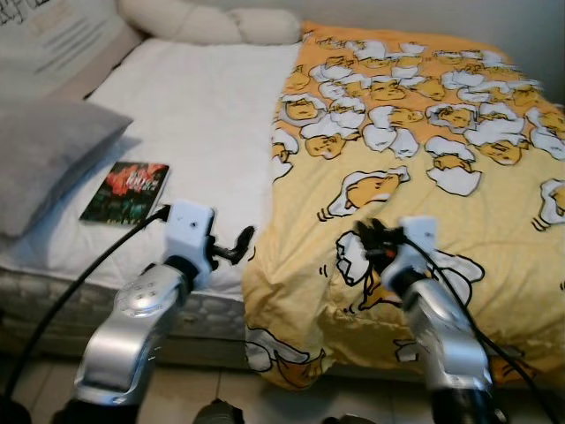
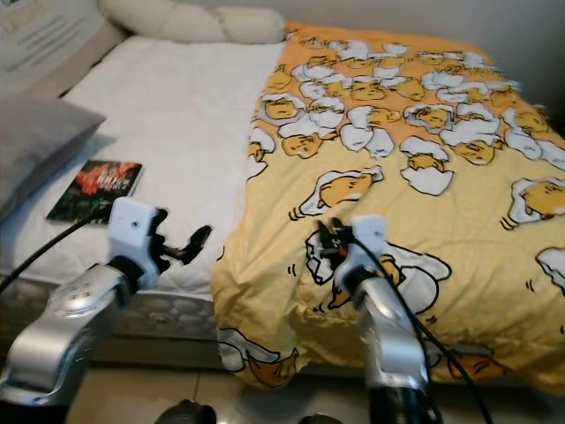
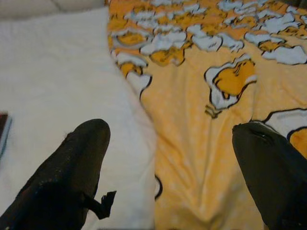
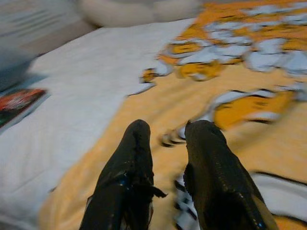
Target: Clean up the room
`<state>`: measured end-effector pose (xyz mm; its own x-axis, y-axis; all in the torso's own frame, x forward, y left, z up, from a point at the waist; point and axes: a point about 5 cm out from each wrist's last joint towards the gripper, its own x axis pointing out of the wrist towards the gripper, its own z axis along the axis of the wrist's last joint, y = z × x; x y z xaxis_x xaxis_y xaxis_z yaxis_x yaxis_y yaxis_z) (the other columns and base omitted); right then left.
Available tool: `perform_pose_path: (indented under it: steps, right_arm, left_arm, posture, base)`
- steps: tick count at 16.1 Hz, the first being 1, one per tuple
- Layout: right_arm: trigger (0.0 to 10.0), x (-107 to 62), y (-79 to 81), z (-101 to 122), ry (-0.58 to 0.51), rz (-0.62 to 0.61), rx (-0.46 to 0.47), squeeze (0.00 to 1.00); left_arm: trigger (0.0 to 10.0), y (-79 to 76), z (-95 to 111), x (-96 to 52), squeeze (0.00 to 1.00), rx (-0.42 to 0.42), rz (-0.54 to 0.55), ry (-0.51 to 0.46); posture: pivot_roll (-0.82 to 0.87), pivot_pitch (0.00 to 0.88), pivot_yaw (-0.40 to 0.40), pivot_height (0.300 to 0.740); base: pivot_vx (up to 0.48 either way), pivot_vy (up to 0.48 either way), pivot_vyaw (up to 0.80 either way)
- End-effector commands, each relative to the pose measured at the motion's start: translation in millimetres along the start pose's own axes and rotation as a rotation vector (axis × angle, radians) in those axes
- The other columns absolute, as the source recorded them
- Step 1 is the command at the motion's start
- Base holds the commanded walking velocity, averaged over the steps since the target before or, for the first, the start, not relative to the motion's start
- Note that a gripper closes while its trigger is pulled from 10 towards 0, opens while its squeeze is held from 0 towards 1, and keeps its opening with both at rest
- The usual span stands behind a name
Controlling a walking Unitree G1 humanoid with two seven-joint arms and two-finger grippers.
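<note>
Blanket [image 1: 424, 168], yellow with cartoon egg prints, covers the right half of the bed [image 1: 194, 115], its edge just ahead of the left gripper [image 1: 237, 245], whose fingers [image 3: 72, 167] are spread wide. Both arms reach forward. The right gripper [image 1: 369, 237] hovers over the blanket, fingers [image 4: 129, 163] narrowly parted, pinching nothing. A book [image 1: 126, 192] lies left of the left fingers beside a grey pillow [image 1: 44, 155].

You see the grey fabric pillow [image 1: 44, 155] cut off by the frame's left edge, the yellow duvet printed with egg cartoons [image 1: 424, 177] running off the right edge, and the small dark book's [image 1: 125, 192] cover print too blurred to read.
</note>
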<state>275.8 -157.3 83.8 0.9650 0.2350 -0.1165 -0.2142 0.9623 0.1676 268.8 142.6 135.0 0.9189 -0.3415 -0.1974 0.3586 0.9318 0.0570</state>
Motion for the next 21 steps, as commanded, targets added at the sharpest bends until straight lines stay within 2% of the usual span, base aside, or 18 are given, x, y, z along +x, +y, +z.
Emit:
perform_pose_path:
  steps: [1,2,6,11,17,21]
  right_arm:
    - [10.0,-8.4,-5.0,-0.9,0.017,-0.049,-0.037,0.00]
    - [10.0,-19.7,-7.6,-4.4,0.053,-0.085,-0.068,0.00]
    - [10.0,-28.0,-7.9,-9.2,0.107,-0.108,-0.102,0.00]
    - [10.0,-30.2,-7.0,-7.3,0.143,-0.092,-0.110,0.00]
    - [10.0,-26.1,-7.8,-2.5,0.162,-0.058,-0.141,0.00]
    - [10.0,-26.2,-9.4,-1.8,0.165,-0.063,-0.154,0.00]
  left_arm:
    - [10.0,-2.9,0.8,4.5,0.00,0.027,0.010,-0.012]
    - [10.0,-5.3,0.4,7.2,0.00,0.050,0.012,-0.019]
    - [10.0,3.7,-3.3,4.8,0.00,0.051,0.080,-0.024]
    - [10.0,7.3,-5.4,0.6,0.00,0.063,0.161,-0.049]
    - [10.0,6.3,-7.6,-1.5,0.00,0.049,0.202,-0.057]
    - [10.0,6.1,-7.8,-2.4,0.00,0.049,0.208,-0.058]
  posture:
    - [-0.04,0.000,0.050,0.740]
    - [-0.05,0.000,0.052,0.740]
    - [-0.06,0.000,0.046,0.740]
    - [-0.03,0.000,0.007,0.740]
    - [-0.01,0.000,-0.030,0.740]
    - [-0.02,0.000,-0.023,0.740]
  base:
    - [0.000,0.000,0.00]
    - [0.000,0.000,0.00]
    - [0.000,-0.135,0.00]
    - [0.000,-0.291,0.00]
    - [0.000,-0.424,0.00]
    - [0.000,-0.480,0.00]
